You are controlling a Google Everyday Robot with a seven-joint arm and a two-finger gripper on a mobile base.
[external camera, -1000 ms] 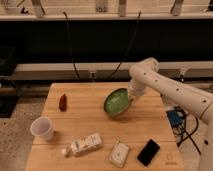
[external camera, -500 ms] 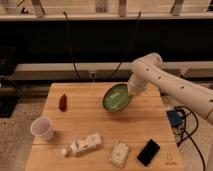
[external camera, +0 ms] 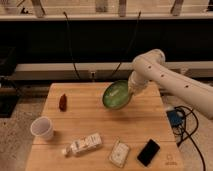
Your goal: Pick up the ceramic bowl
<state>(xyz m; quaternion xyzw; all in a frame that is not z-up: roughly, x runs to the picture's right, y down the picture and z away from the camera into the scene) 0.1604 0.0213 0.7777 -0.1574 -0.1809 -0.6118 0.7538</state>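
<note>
Hand [external camera: 131,91] — arm bent down — grips tilted ceramic bowl [external camera: 116,95].

The ceramic bowl [external camera: 117,94] is showing glossy green with a paler green inside. The pincer [external camera: 131,90], at the bowl's right rim, is showing white. The desk [external camera: 95,122] is showing light wood grain. The cup [external camera: 42,128] is showing white, the phone [external camera: 149,152] black.

My arm comes in from the right edge of the desk, its white forearm sloping up to a rounded elbow above the far right corner. From there the wrist drops down and left, and my tool [external camera: 131,91] hangs above the far right part of the desk.
</note>
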